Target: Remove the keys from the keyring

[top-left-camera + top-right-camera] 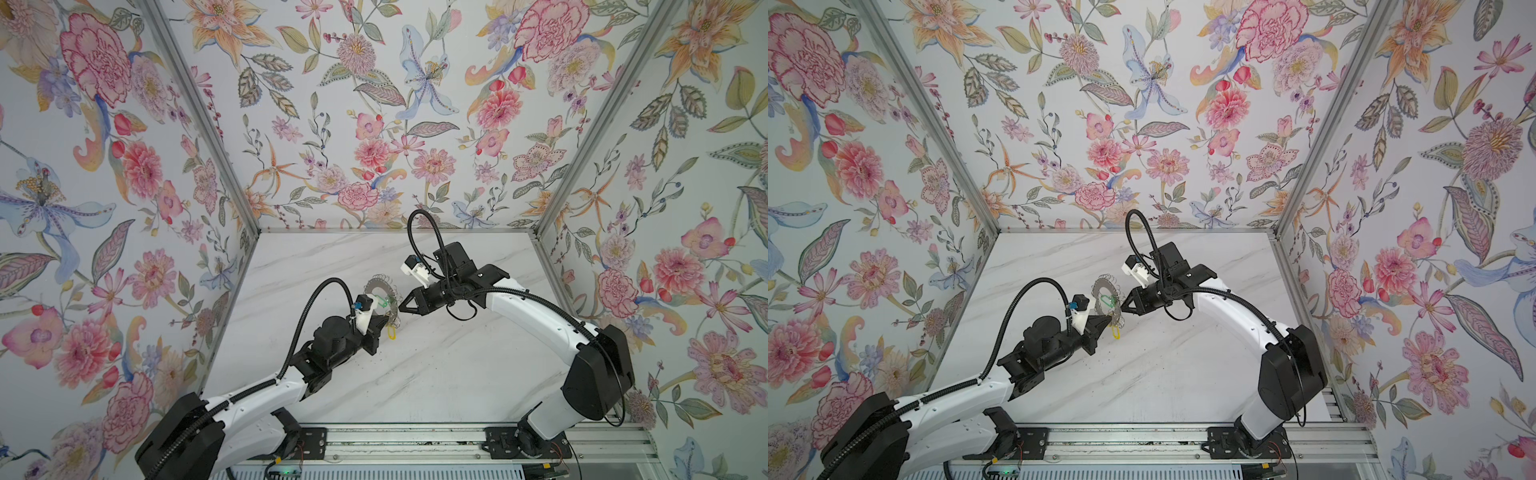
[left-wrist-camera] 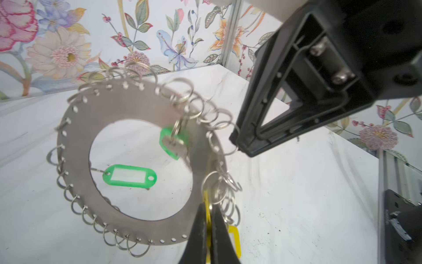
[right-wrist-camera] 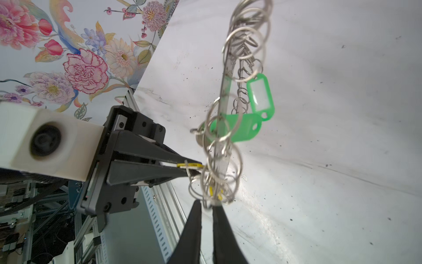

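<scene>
Marbled white surface (image 1: 436, 374) under floral walls. My left end effector (image 2: 209, 230) pinches the yellow-tagged key (image 2: 234, 240), holding the keyring (image 2: 127, 105) aloft; my right end effector (image 3: 206, 210), nearly pressed together, nips a wire loop (image 3: 209, 201). Next, I judge, the loop needs prising apart.

— What's the keyring (image 2: 141, 109) doing?

— Grey disc, big centre hole, rim fringed with wire loops, hanging on edge above the table.

— And the keys?

— A green-tagged key (image 2: 174, 142) dangles at two o'clock, another green tag (image 2: 130, 176) shows through the hole, a yellow tag (image 2: 234, 240) at five.
</scene>
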`<state>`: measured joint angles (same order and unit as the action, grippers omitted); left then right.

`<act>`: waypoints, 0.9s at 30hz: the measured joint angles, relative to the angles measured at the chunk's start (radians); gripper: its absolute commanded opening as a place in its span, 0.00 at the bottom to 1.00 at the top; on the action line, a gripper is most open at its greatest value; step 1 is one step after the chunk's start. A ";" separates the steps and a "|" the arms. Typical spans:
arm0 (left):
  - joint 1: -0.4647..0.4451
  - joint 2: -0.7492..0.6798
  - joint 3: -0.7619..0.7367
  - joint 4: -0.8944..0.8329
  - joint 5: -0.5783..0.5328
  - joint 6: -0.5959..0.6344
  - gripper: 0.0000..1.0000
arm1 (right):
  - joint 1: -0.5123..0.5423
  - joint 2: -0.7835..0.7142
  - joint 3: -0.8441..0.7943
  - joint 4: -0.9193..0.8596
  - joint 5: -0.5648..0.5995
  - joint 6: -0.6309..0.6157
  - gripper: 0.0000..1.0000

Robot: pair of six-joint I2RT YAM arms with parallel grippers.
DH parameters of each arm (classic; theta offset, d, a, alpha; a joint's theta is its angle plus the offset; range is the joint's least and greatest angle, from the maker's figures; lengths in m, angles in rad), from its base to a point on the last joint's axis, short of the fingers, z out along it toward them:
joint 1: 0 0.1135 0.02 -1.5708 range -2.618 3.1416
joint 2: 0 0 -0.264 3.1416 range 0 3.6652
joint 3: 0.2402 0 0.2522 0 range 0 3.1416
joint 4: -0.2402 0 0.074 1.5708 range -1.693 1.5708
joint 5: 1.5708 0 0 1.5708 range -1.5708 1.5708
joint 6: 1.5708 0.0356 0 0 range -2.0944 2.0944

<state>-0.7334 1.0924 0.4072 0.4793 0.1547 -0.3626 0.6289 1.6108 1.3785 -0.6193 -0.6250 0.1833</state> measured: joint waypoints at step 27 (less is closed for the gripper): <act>0.032 -0.002 0.072 -0.309 -0.072 0.094 0.00 | 0.077 0.031 -0.356 0.483 -0.067 0.092 0.29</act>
<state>-0.7017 1.0901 0.4789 0.1707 0.0830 -0.2687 0.7063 1.6421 1.0229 -0.1364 -0.6918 0.2749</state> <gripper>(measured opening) 0.070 0.297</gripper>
